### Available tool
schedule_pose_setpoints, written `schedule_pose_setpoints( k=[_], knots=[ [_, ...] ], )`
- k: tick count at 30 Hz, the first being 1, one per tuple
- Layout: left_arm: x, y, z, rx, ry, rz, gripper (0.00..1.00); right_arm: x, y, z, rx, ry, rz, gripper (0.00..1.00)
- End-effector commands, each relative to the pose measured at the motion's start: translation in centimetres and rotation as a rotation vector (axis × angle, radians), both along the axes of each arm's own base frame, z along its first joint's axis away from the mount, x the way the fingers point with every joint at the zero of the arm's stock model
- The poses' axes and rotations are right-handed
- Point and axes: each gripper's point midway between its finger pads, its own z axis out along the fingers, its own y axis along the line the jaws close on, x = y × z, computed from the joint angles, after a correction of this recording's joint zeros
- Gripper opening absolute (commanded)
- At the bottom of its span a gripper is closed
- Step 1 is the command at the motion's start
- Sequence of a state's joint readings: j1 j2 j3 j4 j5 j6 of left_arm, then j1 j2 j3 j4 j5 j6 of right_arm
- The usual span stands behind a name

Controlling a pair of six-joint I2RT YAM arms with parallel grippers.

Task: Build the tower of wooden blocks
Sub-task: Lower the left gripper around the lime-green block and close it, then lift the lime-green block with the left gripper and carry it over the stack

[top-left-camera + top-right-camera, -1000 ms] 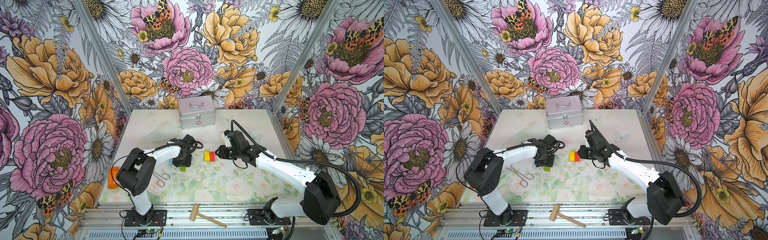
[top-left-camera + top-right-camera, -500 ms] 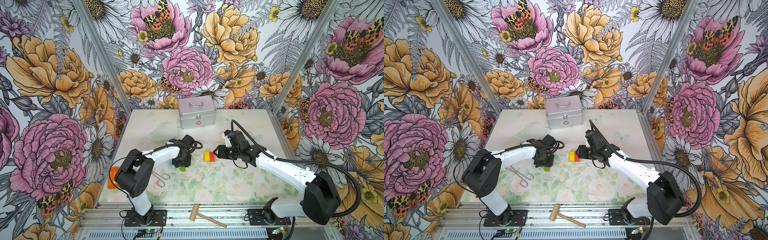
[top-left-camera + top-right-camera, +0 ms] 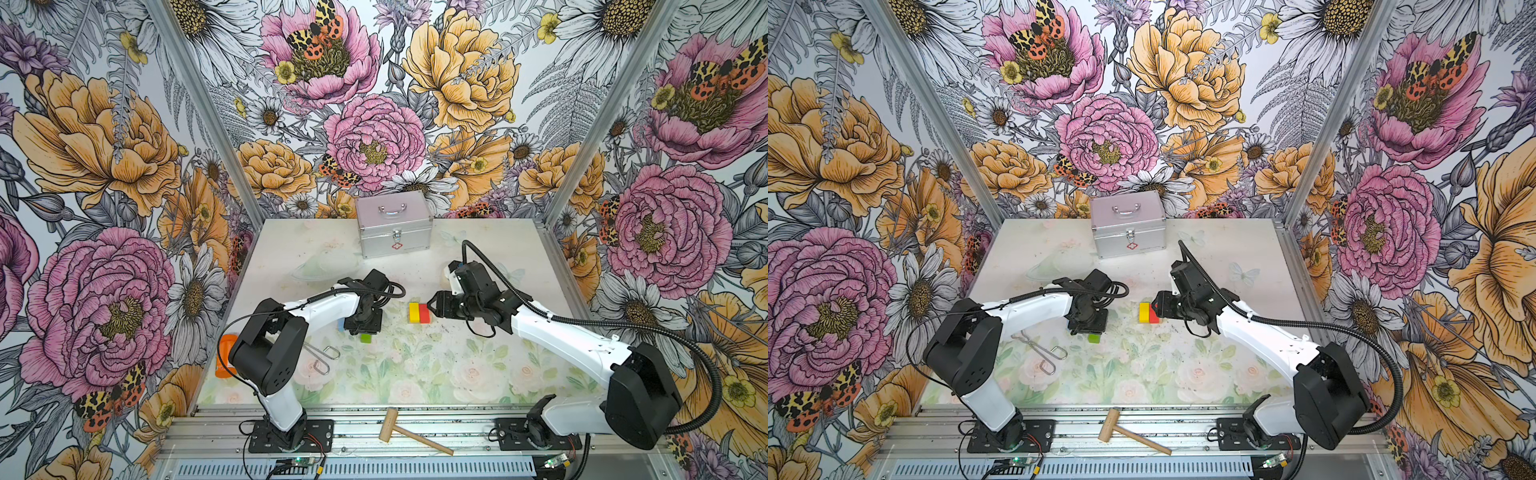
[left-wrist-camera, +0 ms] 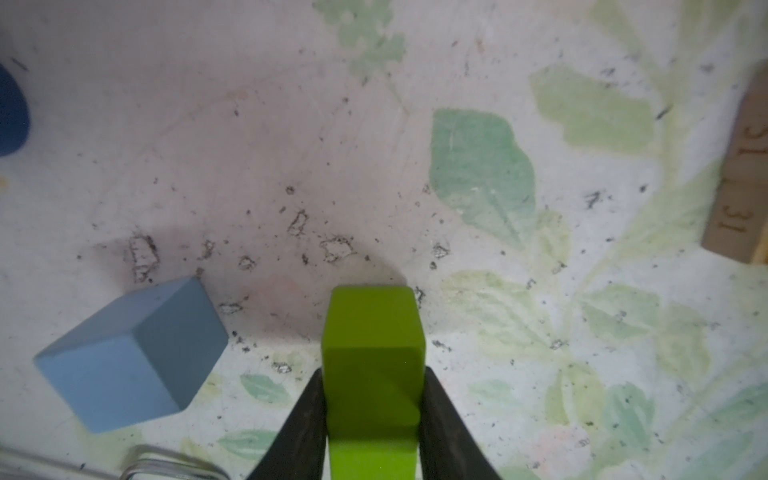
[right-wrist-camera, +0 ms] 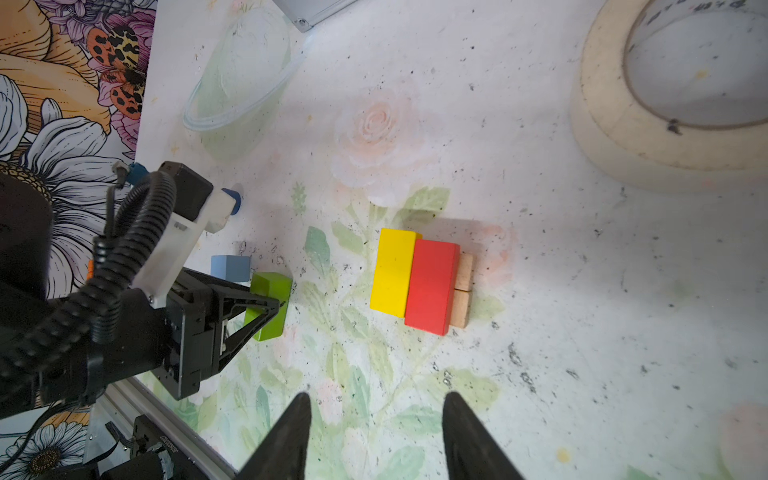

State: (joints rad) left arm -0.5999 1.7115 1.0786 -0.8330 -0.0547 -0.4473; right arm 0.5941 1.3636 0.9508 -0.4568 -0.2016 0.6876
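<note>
- Left hand (image 4: 374, 376) clamps the green wooden bar (image 4: 371, 320) — pickup step.
- Right hand (image 5: 376, 401) gapes, empty; next, green must land level across the red wooden bar (image 5: 432, 286) and yellow wooden bar (image 5: 392, 272).

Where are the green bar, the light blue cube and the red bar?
green bar (image 4: 374, 353), left wrist view, middle of its visible part.
light blue cube (image 4: 112, 382), left wrist view, its lighter face.
red bar (image 5: 432, 286), right wrist view, middle of its top face.

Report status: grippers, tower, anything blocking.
Left gripper shut on green bar. Right gripper open, empty, beside tower. Red bar, yellow bar on tan bars. Nothing between green bar and tower.
</note>
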Motion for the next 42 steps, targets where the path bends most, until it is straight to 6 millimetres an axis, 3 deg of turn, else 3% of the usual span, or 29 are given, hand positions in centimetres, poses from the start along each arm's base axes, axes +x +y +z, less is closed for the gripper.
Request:
schedule_pose_setpoints(
  k=[1, 24, 33, 38, 42],
  knots=[
    [-0.1, -0.3, 0.5, -0.016, -0.006, 0.010, 0.36, 0.1, -0.5, -0.9, -0.025, 0.008, -0.017, 0.53],
    [-0.3, -0.5, -0.2, 0.000, 0.014, -0.005, 0.36, 0.2, -0.5, -1.0, -0.026, 0.009, -0.014, 0.53],
    [-0.3, -0.7, -0.5, 0.004, 0.028, -0.014, 0.18, 0.1, -0.5, -1.0, -0.027, 0.010, -0.016, 0.54],
    [-0.3, -0.9, 0.3, 0.008, 0.017, -0.038, 0.00, 0.0, -0.7, -1.0, -0.027, 0.007, -0.018, 0.55],
    [0.0, -1.4, 2.0, 0.006, -0.011, -0.086, 0.00, 0.0, -0.9, -0.7, -0.023, -0.002, -0.021, 0.55]
  ],
)
